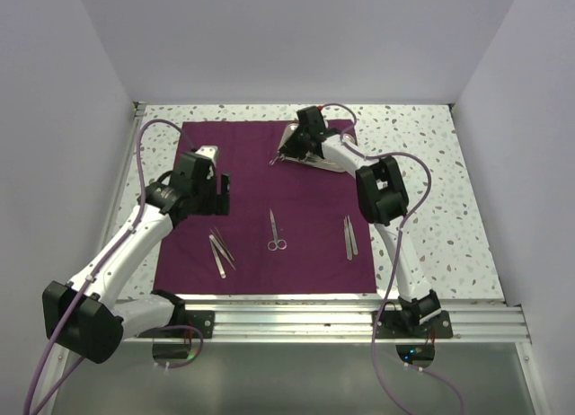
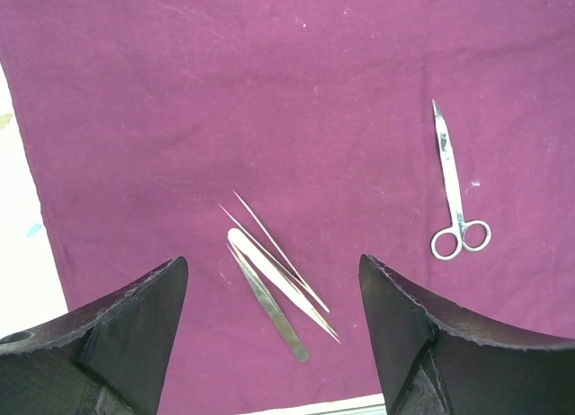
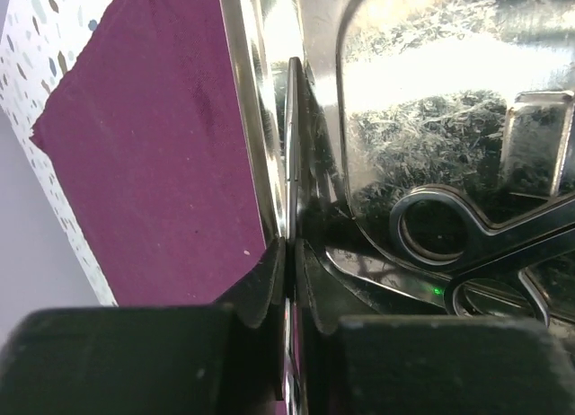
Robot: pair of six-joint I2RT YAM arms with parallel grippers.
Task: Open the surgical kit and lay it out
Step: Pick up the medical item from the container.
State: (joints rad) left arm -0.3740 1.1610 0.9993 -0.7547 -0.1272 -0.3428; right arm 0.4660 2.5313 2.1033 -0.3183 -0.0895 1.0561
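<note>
The dark purple cloth [image 1: 269,199] lies spread flat on the table. On it lie two pairs of tweezers [image 1: 220,251] at the left, scissors [image 1: 274,233] in the middle and more tweezers [image 1: 350,237] at the right. My left gripper [image 1: 216,195] hovers open and empty above the left tweezers [image 2: 269,289], with the scissors [image 2: 454,186] off to its right. My right gripper [image 3: 289,244] is shut on a thin metal instrument at the rim of the shiny steel tray [image 3: 431,65], which rests at the cloth's far edge [image 1: 298,150]. A ring-handled instrument [image 3: 431,235] lies in the tray.
The speckled white table top [image 1: 431,163] shows around the cloth, with white walls on three sides. An aluminium rail [image 1: 296,316] runs along the near edge between the arm bases. The cloth's left edge [image 2: 36,217] is near the left gripper.
</note>
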